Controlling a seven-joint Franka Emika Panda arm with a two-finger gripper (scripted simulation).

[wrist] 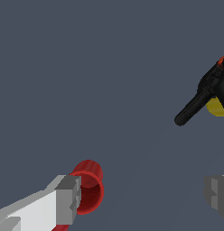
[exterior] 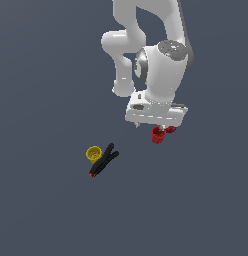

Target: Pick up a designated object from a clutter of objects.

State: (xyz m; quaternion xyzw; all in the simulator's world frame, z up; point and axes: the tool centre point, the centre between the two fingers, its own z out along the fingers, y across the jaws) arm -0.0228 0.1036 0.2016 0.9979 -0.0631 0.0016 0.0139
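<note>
The small red cup [wrist: 90, 188] lies on the grey floor with its mouth showing, right against the inner side of one finger [wrist: 68, 200]. The other finger [wrist: 217, 191] stands far from it, so my gripper [wrist: 143, 196] is wide open and holds nothing. In the exterior view the red cup [exterior: 157, 135] sits just under the white hand, with my gripper [exterior: 155, 125] low over it. A red ball [exterior: 171, 129] peeks out beside the cup, mostly hidden by the hand. The yellow cup [exterior: 93, 153] and black tool [exterior: 103, 160] lie together toward the exterior view's left.
In the wrist view the black tool [wrist: 197, 101] and a sliver of the yellow cup [wrist: 216, 107] show at the edge, well away from the fingers. The floor [exterior: 46, 210] is plain dark grey.
</note>
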